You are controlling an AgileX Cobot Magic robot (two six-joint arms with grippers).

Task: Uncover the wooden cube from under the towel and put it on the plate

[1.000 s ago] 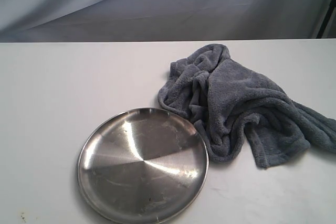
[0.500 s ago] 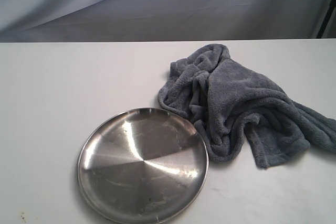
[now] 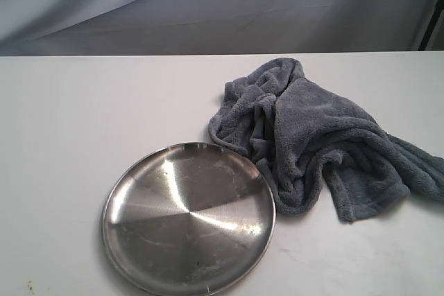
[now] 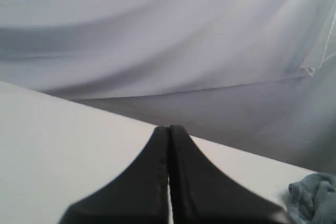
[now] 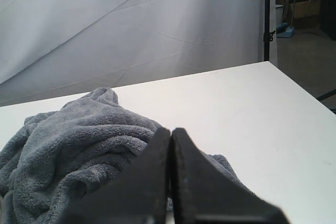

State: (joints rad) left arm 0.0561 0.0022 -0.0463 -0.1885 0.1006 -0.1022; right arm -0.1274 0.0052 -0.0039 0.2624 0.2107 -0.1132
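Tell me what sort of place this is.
Probably a staged test bench in a lab or studio: a plain white table, a grey cloth backdrop hung behind it, and a black stand pole at its edge.

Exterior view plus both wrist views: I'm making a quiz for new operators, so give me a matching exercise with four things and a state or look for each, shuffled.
Things:
1. towel
2. plate
3. left claw
4. right claw

States:
a. shut, fluffy folds just ahead of it
b. crumpled in a blue-grey heap
c. round, shiny metal, nothing on it
d. shut, mostly bare white table ahead of it

Pairs: 1-b, 2-c, 3-d, 4-a
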